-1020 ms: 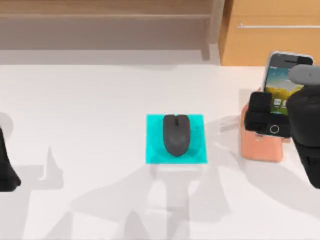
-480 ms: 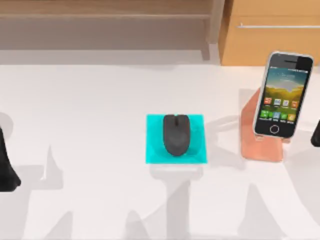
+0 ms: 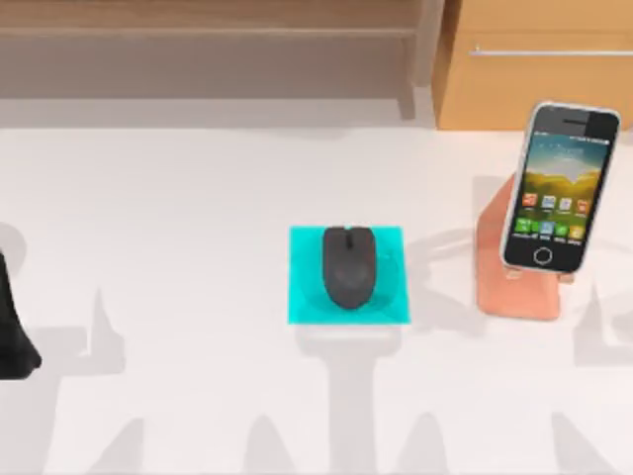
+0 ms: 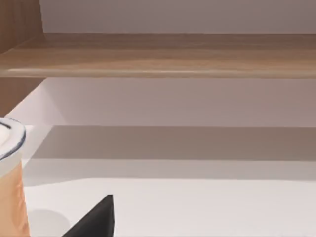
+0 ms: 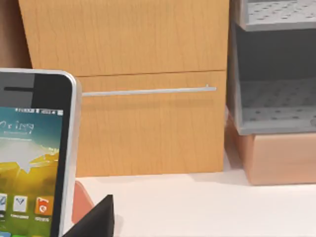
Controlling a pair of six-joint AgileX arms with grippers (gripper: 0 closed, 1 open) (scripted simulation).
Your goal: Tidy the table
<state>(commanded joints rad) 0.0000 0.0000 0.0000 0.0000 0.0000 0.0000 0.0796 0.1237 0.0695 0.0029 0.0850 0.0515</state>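
White and smooth, the table spans the whole width of the top view and is the surface under both arms.

The left arm is parked over the table's left edge. Part of the left gripper appears as a dark wedge low in the left wrist view; whether it stands apart or together cannot be told. Close beside it stands an orange cylinder with a white rim, resting on the table. Ahead of this gripper, across bare table, runs a wooden shelf board.

Well away from the left arm, toward the table's middle, lies a cyan mat with a black mouse resting on it, inside the mat's edges.

Part of the right gripper appears as a dark wedge in the right wrist view; its state likewise cannot be told, and it grips nothing visible. Just beside it a phone with a lit screen leans on a salmon stand. Beyond the gripper and the phone stands a light-brown cabinet with a metal handle. Next to the cabinet a grey perforated rack sits on a salmon block.
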